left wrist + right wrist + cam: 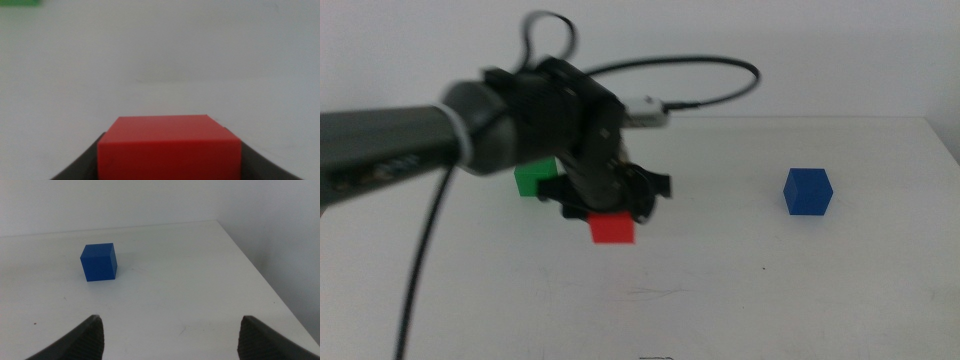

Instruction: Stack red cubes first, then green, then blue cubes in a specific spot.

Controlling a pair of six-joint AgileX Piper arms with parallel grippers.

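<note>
My left gripper (612, 222) is shut on the red cube (612, 229) and holds it above the white table, left of centre in the middle view. In the left wrist view the red cube (169, 146) fills the space between the two dark jaws. The green cube (531, 180) sits on the table just behind and left of that gripper, partly hidden by the arm; a sliver of it (19, 2) shows in the left wrist view. The blue cube (808, 191) stands alone on the right of the table. My right gripper (170, 335) is open and empty, short of the blue cube (99, 262).
The left arm's black cable (700, 70) loops over the back of the table. The table's right edge (260, 270) runs well clear of the blue cube. Bare white tabletop (720, 290) lies in front of the cubes.
</note>
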